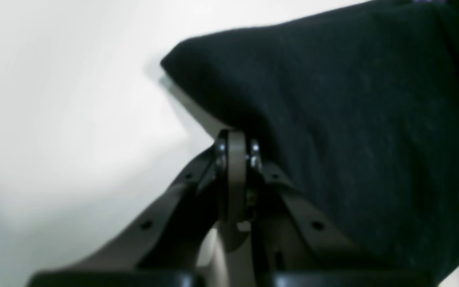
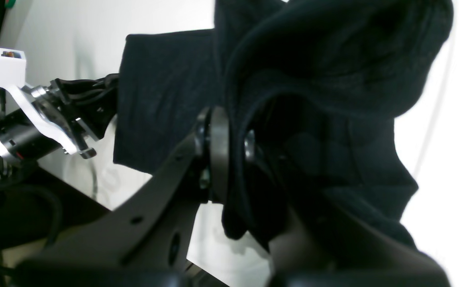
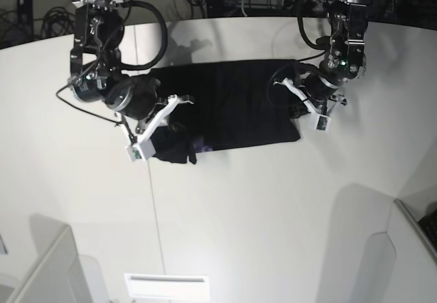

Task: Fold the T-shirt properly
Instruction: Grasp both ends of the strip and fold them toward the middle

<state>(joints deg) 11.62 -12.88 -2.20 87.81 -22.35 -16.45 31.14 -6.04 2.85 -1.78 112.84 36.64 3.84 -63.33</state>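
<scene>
T-shirt (image 3: 232, 108) lies near 12 o'clock on the white surface (image 3: 259, 207), already narrowed to a long band. Its 9 o'clock end is bunched, not flat; cross-folds look undone. Right gripper (image 2: 229, 147) jaws pinch that bunch. Left gripper (image 1: 237, 149) jaws clamp the 3 o'clock hem. Nothing nearby obstructs.

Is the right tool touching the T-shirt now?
Touching. The right wrist view shows black T-shirt cloth bunched between and around the right tool, pressed against it.
</scene>
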